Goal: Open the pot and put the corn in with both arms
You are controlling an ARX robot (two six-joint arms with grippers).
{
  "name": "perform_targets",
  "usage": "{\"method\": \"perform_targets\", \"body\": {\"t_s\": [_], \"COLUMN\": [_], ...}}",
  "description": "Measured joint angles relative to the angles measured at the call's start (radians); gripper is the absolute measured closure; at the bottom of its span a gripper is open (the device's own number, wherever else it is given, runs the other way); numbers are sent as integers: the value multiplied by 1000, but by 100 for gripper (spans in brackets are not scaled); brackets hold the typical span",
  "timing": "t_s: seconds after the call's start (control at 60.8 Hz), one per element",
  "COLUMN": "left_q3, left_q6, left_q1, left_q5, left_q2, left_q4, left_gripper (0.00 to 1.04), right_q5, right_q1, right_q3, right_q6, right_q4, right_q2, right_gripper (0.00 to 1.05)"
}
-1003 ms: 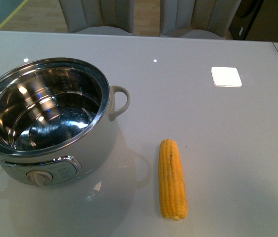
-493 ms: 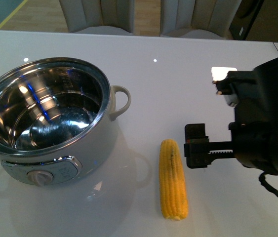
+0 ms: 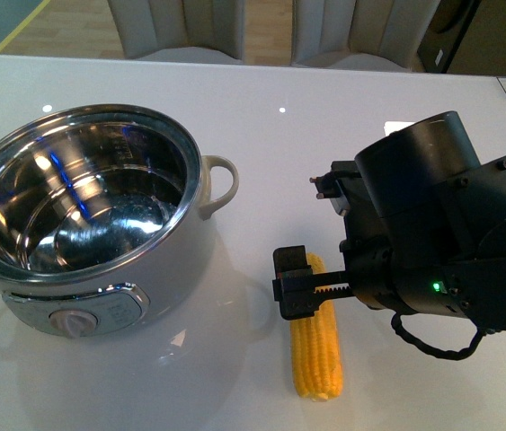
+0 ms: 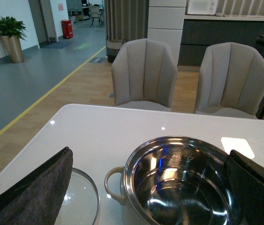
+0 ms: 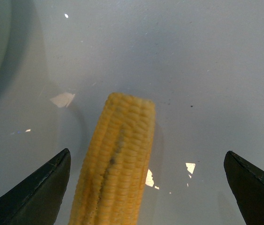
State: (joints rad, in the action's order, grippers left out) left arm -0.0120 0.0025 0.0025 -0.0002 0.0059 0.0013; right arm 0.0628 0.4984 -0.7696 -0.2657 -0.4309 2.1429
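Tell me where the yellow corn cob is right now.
Front view: the yellow corn cob lies on the white table, right of the round white electric pot, beneath the right arm's open black gripper.

Corn (image 3: 316,355): upper end covered by right end effector (image 3: 317,289) in front view; its second finger masked by right arm (image 3: 441,233). One end cropped in right wrist view. Pot (image 3: 82,206): left side cropped in front view. Lid (image 4: 82,197): partly masked by finger (image 4: 33,192) of left end effector (image 4: 143,192), lower part cropped. Dial (image 3: 73,321) markings illegible.

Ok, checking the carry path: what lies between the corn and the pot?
Only bare table separates the corn from the pot, shown in the front view.
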Motion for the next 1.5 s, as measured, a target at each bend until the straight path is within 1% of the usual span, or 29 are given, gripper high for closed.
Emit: {"method": "perform_targets", "body": {"t_s": [0.329,0.674,1.003,1.036,1.118,1.151,1.2,1.299,1.397,1.496], "left_q3": [0,0,0,0,0,0,0,0,0,0], "left_q6": [0,0,0,0,0,0,0,0,0,0], "left_q1": [0,0,0,0,0,0,0,0,0,0], "left_q5": [0,0,0,0,0,0,0,0,0,0], "left_q2": [0,0,0,0,0,0,0,0,0,0], "left_q4": [0,0,0,0,0,0,0,0,0,0], "left_gripper": [7,7,7,7,7,7,7,7,7,7], "right_q5": [-31,-57,-57,-56,-55,-55,-56,-56,-56,-56], "right_q1": [34,39,51,52,56,57,62,68,69,69], "right_q3": [-20,-35,-45,-45,-45,-45,-45,-45,-45,-43], "right_q6": [8,2,-1,-1,-1,-1,-1,-1,-1,-1], "right_q4": [4,14,21,21,23,24,26,26,26,24], "right_q2": [53,103,123,125,129,131,134,135,135,135], "right_gripper": [9,9,9,11,24,28,38,53,65,72]}}
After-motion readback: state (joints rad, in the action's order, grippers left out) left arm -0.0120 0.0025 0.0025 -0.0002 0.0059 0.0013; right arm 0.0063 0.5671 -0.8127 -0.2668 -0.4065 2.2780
